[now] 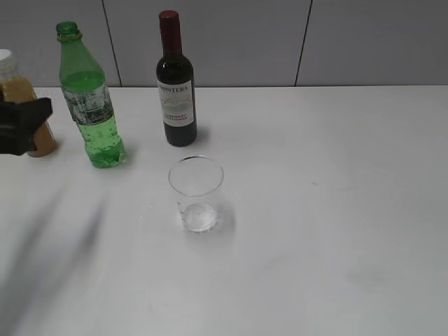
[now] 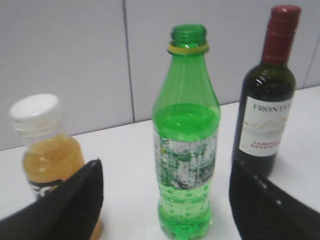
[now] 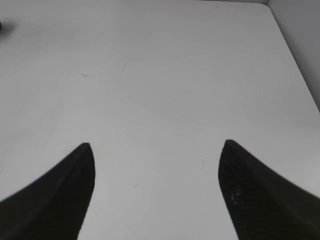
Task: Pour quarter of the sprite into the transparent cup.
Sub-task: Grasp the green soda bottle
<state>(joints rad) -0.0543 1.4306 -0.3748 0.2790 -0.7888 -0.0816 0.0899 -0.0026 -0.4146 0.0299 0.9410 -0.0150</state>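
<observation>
Back row, left to right: juice bottle (image 1: 21,105), sprite (image 1: 91,105), wine bottle (image 1: 176,84), all stood on the table (image 1: 336,210).
Transparent cup (image 1: 196,192): placed in front of the wine bottle, apart from it.
Left gripper (image 1: 24,126): positioned before the juice bottle, left of the sprite.

Left gripper (image 2: 165,195): jaws spread wide, nothing between the fingers (image 2: 70,200); wrist held level, pointing toward the far edge of the tabletop. In the exterior view only a dark, partly blurred piece of the left gripper (image 1: 21,126) shows, at the left edge of the tabletop near the far left corner.

Right gripper (image 3: 155,195): jaws also spread wide, empty, both fingers (image 3: 260,195) dark and tapered, pitched down over bare tabletop. Right arm is out of the exterior view.
</observation>
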